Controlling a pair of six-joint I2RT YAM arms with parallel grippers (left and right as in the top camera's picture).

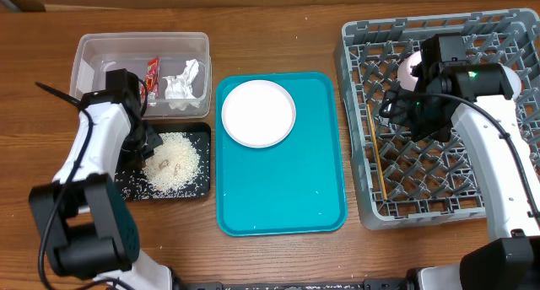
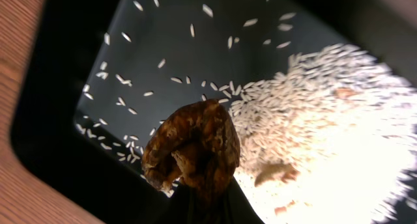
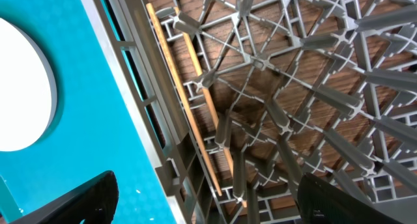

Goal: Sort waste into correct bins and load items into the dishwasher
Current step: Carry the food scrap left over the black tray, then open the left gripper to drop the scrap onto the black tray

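My left gripper (image 1: 150, 145) hangs over the black tray (image 1: 198, 190), shut on a brown food lump (image 2: 194, 146) just above the tray floor (image 2: 163, 48). White rice grains (image 1: 175, 163) lie piled in that tray, also in the left wrist view (image 2: 313, 126). The clear tub (image 1: 93, 50) holds a red wrapper (image 1: 153, 73) and a white napkin (image 1: 183, 81). The round white plate (image 1: 258, 113) sits on the teal tray (image 1: 287, 189). My right gripper (image 3: 208, 204) is open and empty over the grey dish rack (image 1: 439, 207), above the wooden chopsticks (image 3: 186, 100) lying in it (image 1: 377, 159).
A white rounded dish (image 1: 411, 67) shows in the rack behind my right arm, mostly hidden. The teal tray's edge (image 3: 85, 139) and the plate (image 3: 19, 87) lie just left of the rack wall in the right wrist view. Small brown bits (image 2: 273, 173) rest in the rice.
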